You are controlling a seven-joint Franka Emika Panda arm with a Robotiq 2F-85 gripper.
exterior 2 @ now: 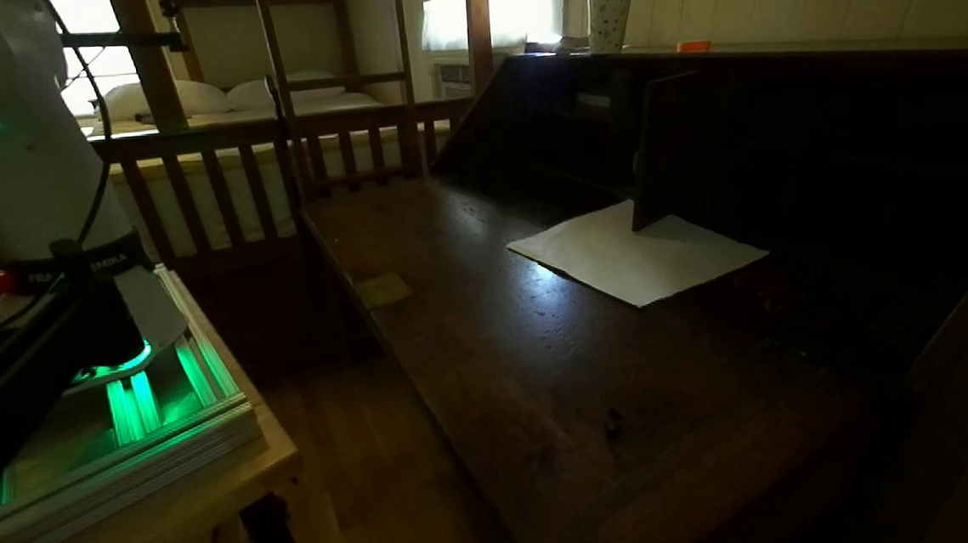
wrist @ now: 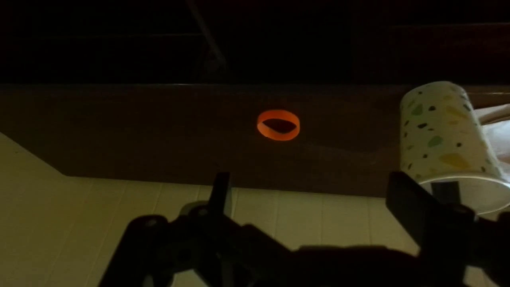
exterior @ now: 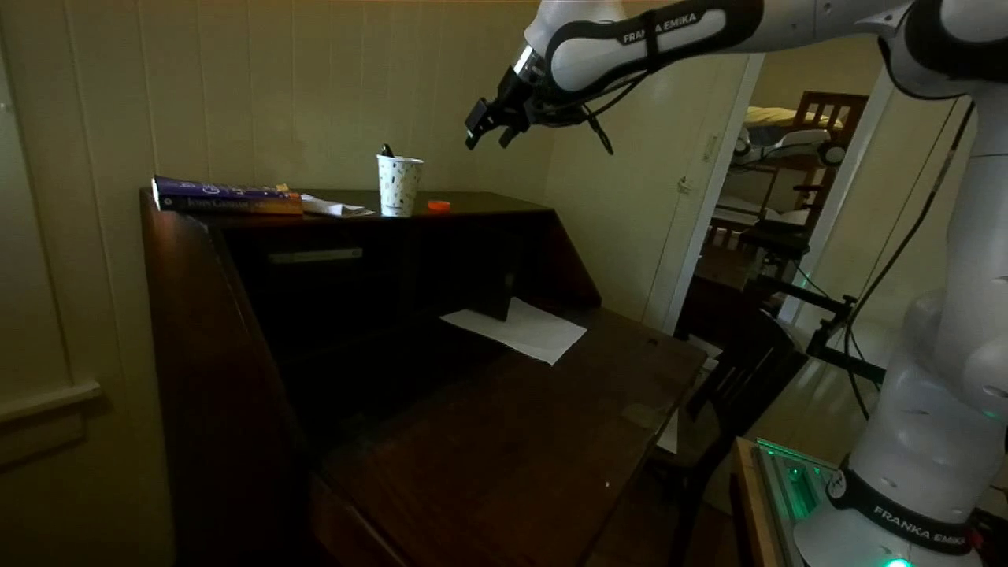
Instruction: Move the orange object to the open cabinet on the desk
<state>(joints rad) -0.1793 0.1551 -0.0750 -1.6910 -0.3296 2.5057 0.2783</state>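
we have the gripper point(wrist: 309, 176) hanging above the slant-front writing desk point(exterior: 409, 441), jaws spread wide and released, and the orange ring point(wrist: 278, 136) sits on the desk's narrow top point(wrist: 159, 135), a touch toward two o'clock from the middle of our wrist view. murky stuff! the open cabinet point(exterior: 339, 295) is deep in shadow, its depths mostly lost to us in both exterior views. in an exterior view a dark upright panel point(exterior 2: 664, 148) juts over a white sheet point(exterior 2: 628, 266); we cannot tell whether they touch. at the sheet's four o'clock, a dim reddish shape point(exterior 2: 762, 284) defeats our eyes. in the wrist view, a finger point(wrist: 414, 207) covers part of the speckled paper cup point(wrist: 442, 127), and the black item point(exterior: 386, 150) poking from that cup shows too little to name. the robot arm point(exterior 2: 24, 150) is cut off at ten o'clock in an exterior view. now the edges: in the wrist view the ring lies near the top's front lip at twelve o'clock, farther from the panelled wall point(wrist: 299, 223) at six. dark wood runs on at nine o'clock to the top's end, leaving room there; the cup stands apart at three. up at the ring's one o'clock, in an exterior view, we see the gripper well apart from it.
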